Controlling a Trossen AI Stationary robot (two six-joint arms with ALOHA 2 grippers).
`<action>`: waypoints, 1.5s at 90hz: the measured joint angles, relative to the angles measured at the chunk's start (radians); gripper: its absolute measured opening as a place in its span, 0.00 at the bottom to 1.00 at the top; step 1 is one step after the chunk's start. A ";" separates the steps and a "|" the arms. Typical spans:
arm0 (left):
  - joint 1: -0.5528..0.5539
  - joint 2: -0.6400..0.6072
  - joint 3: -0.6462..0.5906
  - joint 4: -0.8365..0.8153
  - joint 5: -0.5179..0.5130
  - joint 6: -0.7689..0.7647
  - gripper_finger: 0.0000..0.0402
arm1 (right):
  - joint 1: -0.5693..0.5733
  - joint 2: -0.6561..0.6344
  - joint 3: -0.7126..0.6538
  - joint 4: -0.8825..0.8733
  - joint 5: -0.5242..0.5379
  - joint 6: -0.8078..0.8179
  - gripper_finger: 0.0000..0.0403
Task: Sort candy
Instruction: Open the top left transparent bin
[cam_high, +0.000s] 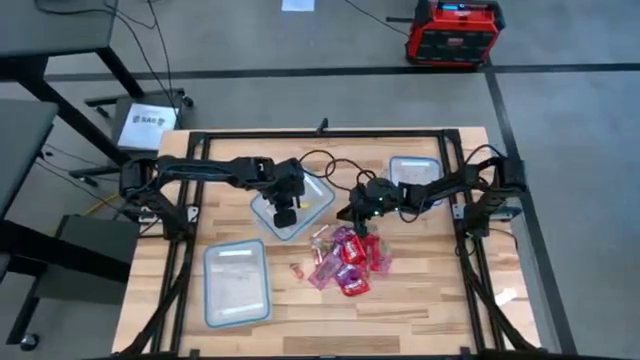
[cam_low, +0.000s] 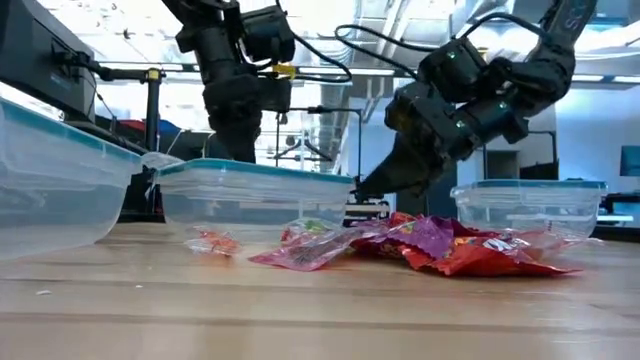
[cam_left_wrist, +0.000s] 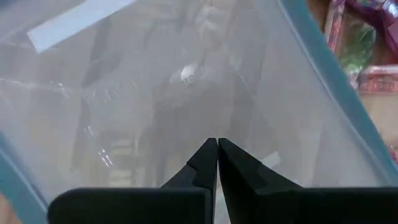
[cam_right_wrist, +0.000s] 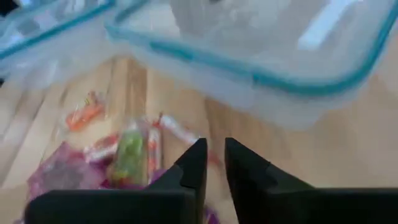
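Right now the candy (cam_high: 347, 262) lies heaped mid-table. Left gripper (cam_high: 285, 215) hangs over the middle container (cam_high: 318, 190), fingers together and empty. Right gripper (cam_high: 362, 222) hovers at the pile's far edge, fingers barely apart; it may snag several overlapping packets.

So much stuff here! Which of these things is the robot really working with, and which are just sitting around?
Part of the job:
- candy pile
- three clear containers: middle, front, far right
- left gripper, shut, over the middle container
- right gripper, slightly open, above the pile

Just lying about:
- red box on the floor
- white paper beside the table
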 joint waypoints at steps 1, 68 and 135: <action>0.000 0.000 0.000 0.002 0.000 0.003 0.00 | -0.002 0.000 0.000 0.001 0.002 0.000 0.16; 0.075 0.004 -0.076 0.313 0.006 0.364 0.00 | -0.033 0.000 -0.001 0.004 -0.248 -0.062 0.40; -0.067 -0.131 -0.008 0.445 -0.012 0.025 0.00 | 0.001 -0.199 -0.001 0.131 -0.089 -0.362 0.36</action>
